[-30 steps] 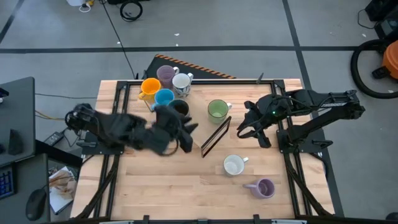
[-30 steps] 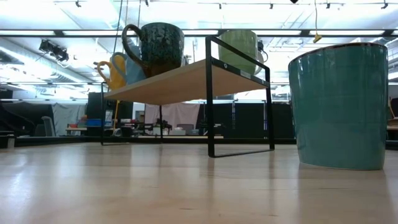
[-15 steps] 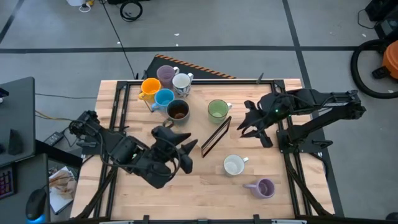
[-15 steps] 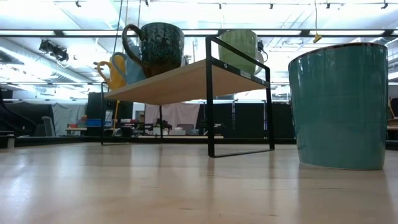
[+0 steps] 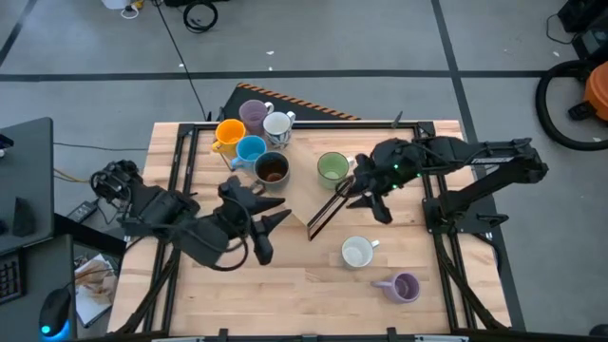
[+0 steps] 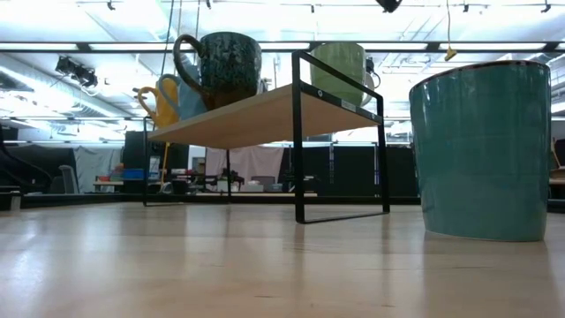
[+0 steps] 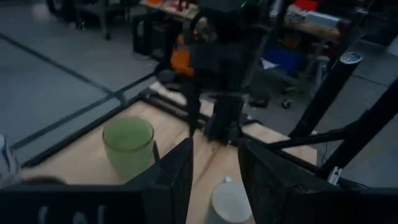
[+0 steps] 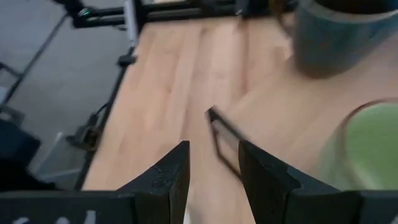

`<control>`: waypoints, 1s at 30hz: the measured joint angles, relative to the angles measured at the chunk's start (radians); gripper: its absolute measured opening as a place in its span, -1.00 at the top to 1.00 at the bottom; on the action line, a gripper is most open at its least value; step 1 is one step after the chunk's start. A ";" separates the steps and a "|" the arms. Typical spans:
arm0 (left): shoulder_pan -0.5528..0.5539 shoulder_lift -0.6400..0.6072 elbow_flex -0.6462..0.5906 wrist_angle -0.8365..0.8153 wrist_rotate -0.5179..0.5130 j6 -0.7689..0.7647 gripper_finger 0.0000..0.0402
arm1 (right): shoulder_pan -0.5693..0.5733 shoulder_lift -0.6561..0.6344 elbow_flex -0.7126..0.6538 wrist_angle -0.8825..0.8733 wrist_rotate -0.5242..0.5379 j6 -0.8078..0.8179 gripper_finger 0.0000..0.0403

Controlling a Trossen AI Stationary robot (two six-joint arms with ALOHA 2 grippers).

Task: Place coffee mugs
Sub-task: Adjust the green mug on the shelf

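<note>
Six coffee mugs stand on the raised wooden shelf (image 5: 294,195): orange (image 5: 228,134), lavender (image 5: 253,114), white patterned (image 5: 277,123), light blue (image 5: 251,149), dark brown (image 5: 273,168) and green (image 5: 332,168). A white mug (image 5: 357,252) and a second lavender mug (image 5: 403,286) stand on the table near the right front. My left gripper (image 5: 271,223) hangs open over the shelf's near left part, pointing at the green mug (image 7: 129,146). My right gripper (image 5: 353,188) is open beside the green mug (image 8: 373,143), over the shelf's black end frame (image 8: 221,140). Neither holds anything.
The shelf's black metal frame (image 6: 297,132) stands upright mid-table, between the shelf's mugs and the two on the table. A mug (image 6: 481,150) looms close to the low camera at the right. Bare wood lies along the table's near edge (image 5: 285,304).
My left gripper has pulled back from the dark brown mug toward the table's near edge and rolled, leaving that mug in plain sight on the shelf. My right gripper has moved toward the table's left, up to the green mug. No mug has moved.
</note>
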 joint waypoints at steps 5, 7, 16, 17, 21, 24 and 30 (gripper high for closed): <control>0.038 -0.007 0.000 0.091 0.080 0.148 0.41 | -0.032 0.027 0.091 0.006 0.110 -0.111 0.29; 0.057 -0.007 0.000 0.094 0.116 0.174 0.42 | -0.062 0.036 0.113 0.012 0.121 -0.174 0.29; 0.171 0.004 0.000 0.129 0.246 0.285 0.42 | -0.272 0.079 0.129 0.014 -0.114 -0.307 0.32; 0.179 0.003 0.000 0.127 0.259 0.288 0.42 | -0.291 0.080 0.129 0.029 -0.116 -0.329 0.33; 0.205 0.003 0.000 0.115 0.276 0.316 0.42 | -0.377 0.082 0.129 0.043 -0.141 -0.375 0.33; 0.231 0.001 0.000 0.085 0.290 0.317 0.42 | -0.432 0.082 0.129 0.028 -0.163 -0.395 0.33; 0.306 0.001 0.000 0.030 0.395 0.323 0.42 | -0.499 0.081 0.129 -0.106 -0.189 -0.448 0.33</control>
